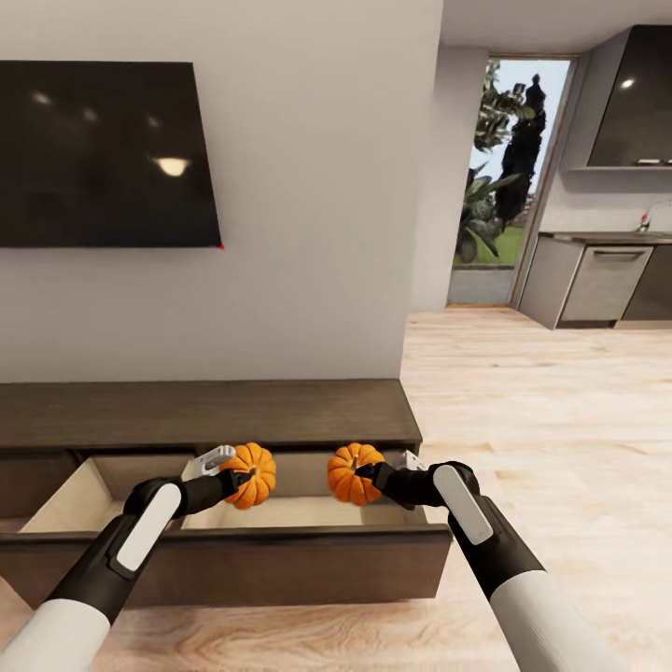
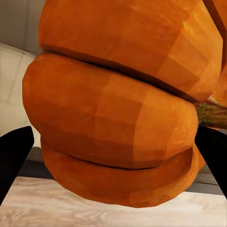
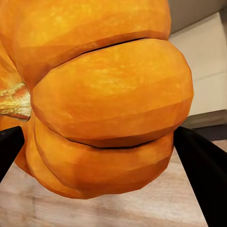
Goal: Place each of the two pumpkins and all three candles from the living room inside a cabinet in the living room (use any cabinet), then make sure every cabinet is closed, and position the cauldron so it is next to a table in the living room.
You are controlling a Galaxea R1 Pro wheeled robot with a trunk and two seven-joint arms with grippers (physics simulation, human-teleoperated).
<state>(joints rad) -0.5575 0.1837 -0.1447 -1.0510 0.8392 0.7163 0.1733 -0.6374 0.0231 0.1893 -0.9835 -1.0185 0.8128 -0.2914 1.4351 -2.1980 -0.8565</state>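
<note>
Both arms reach forward from the lower corners of the head view, converging toward centre. Left gripper (image 1: 245,481) and right gripper (image 1: 366,473) are each clamped, fingers pointing inward, wrists level.

Upper left: dark wall-mounted TV (image 1: 107,154) on grey wall (image 1: 317,233). Upper right: glass doorway (image 1: 509,177), grey kitchen units (image 1: 597,280). Lower right: light wood floor (image 1: 560,420).

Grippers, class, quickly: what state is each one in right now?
Left gripper: shut on the left pumpkin.
Right gripper: shut on the right pumpkin.
</note>
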